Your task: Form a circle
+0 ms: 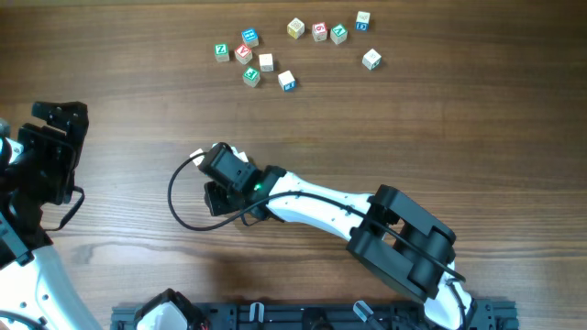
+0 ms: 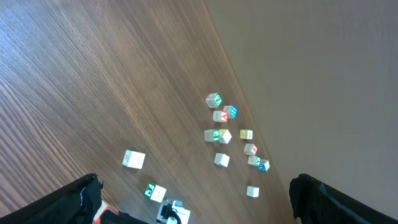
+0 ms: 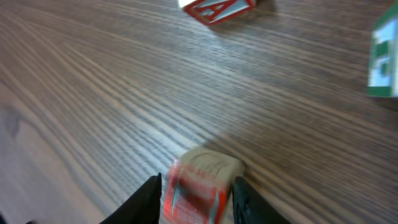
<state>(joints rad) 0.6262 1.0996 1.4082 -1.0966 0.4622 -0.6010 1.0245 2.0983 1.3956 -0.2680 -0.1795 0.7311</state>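
The right gripper (image 3: 198, 186), far nearer than the wide-open left gripper (image 2: 198, 198), has its jaws close beside the small red-faced pale wooden cube (image 3: 205, 174) on the brown wooden table (image 3: 93, 93), gripping or not I cannot tell, with the red-lettered cube (image 3: 217, 7) at twelve o'clock and the green-faced cube (image 3: 382, 59) at two.

Eleven small wooden alphabet cubes (image 1: 266, 62) lie scattered at the far side of the one table (image 1: 110, 101), six in the left bunch and five in the right. Their top faces look like three green, three blue, two red, one yellow and two plain, though the print is too small to be sure.

Nearer are three more:
- one red-faced cube (image 3: 200, 183) at the right gripper (image 3: 198, 202)
- one red letter A cube (image 3: 217, 7)
- one green-lettered cube (image 3: 382, 56)

That makes fourteen cubes.

There are two arms, the left arm (image 1: 37, 165) and the right arm (image 1: 321, 206). There are two grippers, counting the left gripper (image 2: 196, 202).
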